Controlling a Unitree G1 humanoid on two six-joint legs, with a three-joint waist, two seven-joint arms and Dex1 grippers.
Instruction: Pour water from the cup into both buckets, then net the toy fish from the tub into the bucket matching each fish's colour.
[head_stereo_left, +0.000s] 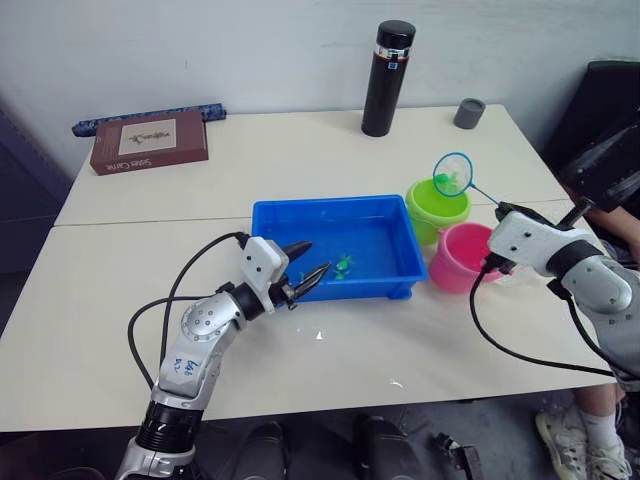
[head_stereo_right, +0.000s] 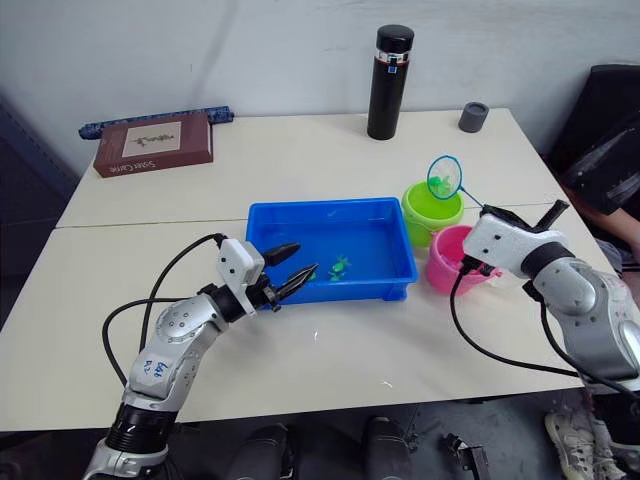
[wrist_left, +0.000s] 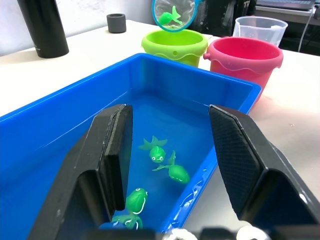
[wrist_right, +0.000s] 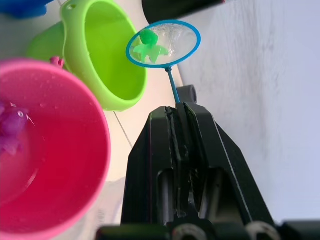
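The blue tub (head_stereo_left: 400, 252) sits mid-table with at least four green toy fish (wrist_left: 157, 151) in its water. To its right stand the lime green bucket (head_stereo_left: 437, 207) and the pink bucket (head_stereo_left: 460, 260); something purple-pink (wrist_right: 9, 131) lies in the pink one's water. My right gripper (head_stereo_left: 506, 212) is shut on the handle of a small blue-rimmed net (head_stereo_left: 452, 174). The net holds a green fish (wrist_right: 150, 46) above the green bucket. My left gripper (head_stereo_left: 312, 260) stands open over the tub's near left corner, holding nothing. The clear cup (wrist_left: 260, 30) stands beyond the pink bucket.
A tall black flask (head_stereo_left: 387, 78) and a small grey cup (head_stereo_left: 469, 113) stand at the table's back. A brown book (head_stereo_left: 149, 141) and a blue strip (head_stereo_left: 150, 117) lie at the back left. A person's leg (head_stereo_left: 600, 420) is by the table's right edge.
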